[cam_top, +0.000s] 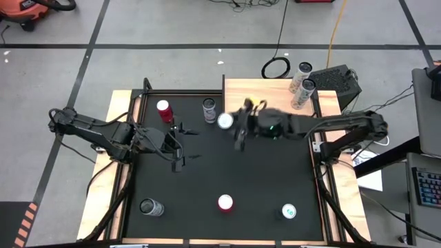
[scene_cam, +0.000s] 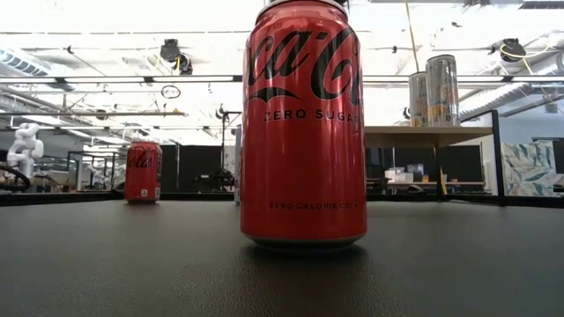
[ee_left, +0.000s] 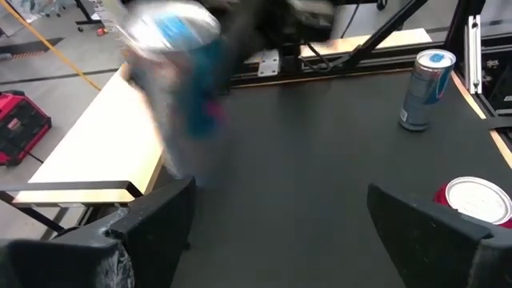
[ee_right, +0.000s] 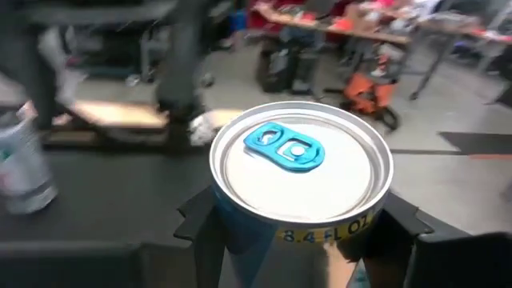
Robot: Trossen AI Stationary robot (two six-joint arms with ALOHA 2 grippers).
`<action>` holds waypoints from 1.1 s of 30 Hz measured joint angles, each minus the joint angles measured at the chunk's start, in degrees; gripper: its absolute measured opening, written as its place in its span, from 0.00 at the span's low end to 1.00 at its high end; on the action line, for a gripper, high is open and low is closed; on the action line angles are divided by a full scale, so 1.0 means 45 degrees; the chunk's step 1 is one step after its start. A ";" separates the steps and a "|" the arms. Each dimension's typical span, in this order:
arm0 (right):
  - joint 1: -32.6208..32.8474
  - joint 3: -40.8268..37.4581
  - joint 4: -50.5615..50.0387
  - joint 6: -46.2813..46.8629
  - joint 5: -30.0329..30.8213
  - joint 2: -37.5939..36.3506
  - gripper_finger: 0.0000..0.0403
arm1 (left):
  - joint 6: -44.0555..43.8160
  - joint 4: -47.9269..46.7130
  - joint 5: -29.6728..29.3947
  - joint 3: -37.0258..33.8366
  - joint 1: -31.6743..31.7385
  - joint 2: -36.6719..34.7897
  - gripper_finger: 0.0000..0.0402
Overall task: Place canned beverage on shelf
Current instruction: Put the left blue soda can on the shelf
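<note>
Right claw [ee_right: 296,240] grips a blue-tabbed can [ee_right: 300,172] aloft; left claw [ee_left: 272,220] gapes wide.

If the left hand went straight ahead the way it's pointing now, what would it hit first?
Probably the can that the right hand carries above the table. It sits blurred ahead of the open left hand, nearer than the far blue-topped can. Depth and height are unclear.

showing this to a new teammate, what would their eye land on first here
Most striking is the can with a blue pull tab, clamped between the right gripper fingers and carried above the table's far middle, beside the pale-wood shelf where two tall cans already stand. In the low view, a red Coca-Cola Zero Sugar can fills the frame. The left gripper waits open over the table's left half.
</note>
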 joint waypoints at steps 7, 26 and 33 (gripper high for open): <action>-0.1976 0.0000 -0.0575 -0.0007 -0.0039 -0.1436 0.48 | -0.0193 0.0001 0.0000 0.0000 0.0000 0.0000 0.92; -0.7053 0.1969 -0.5196 0.1557 -0.0107 -0.2736 0.48 | -0.0184 -0.0009 0.0003 0.0000 0.0000 0.0000 0.92; -0.8736 0.2103 -0.6158 0.2498 -0.2110 -0.2700 0.49 | -0.0179 -0.0013 0.0000 0.0000 0.0000 0.0000 0.92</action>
